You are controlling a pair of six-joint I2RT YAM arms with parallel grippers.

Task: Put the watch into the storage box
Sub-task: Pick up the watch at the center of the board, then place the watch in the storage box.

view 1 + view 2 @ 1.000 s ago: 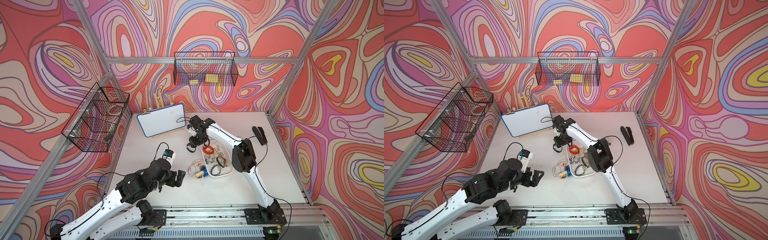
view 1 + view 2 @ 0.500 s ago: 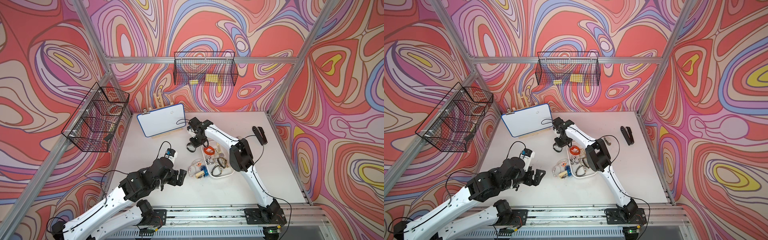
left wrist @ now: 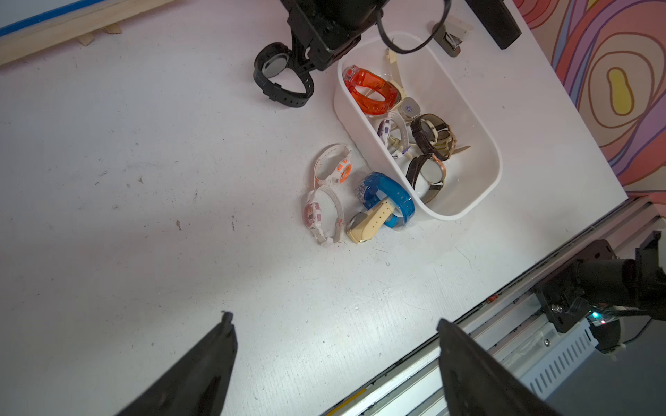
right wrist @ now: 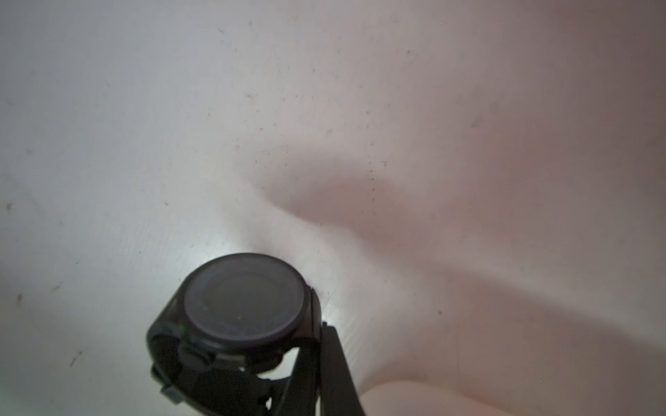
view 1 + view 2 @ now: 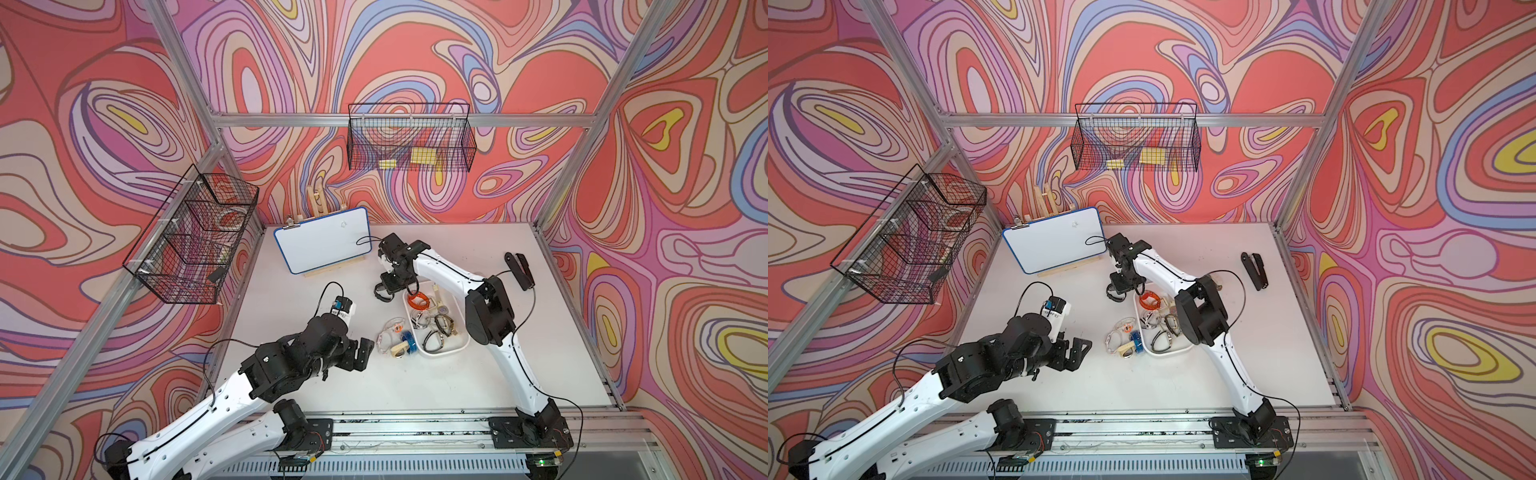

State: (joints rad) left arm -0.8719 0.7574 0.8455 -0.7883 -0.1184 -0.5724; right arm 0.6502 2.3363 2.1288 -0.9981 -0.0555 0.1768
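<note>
- One black watch is caught by its strap in the right tool, jaws closed together on the band; the round dark face points upward; I cannot tell whether it rests on the table or hangs just above it
- Outside the storage box, the watch sits just beside one short end of it; both top views show the box right next to the right tool
- Several watches lie in the box: an orange watch at the end nearest the right tool; two brown-strapped watches and a pale one farther from it
- Four loose watches lie on the table between the two tools, by the box's long wall: a blue watch touching a cream watch; two white watches just beside them
- Well apart from the right tool, the left tool hovers with its jaws spread wide and nothing between them
- Beyond the right tool stands a whiteboard
</note>
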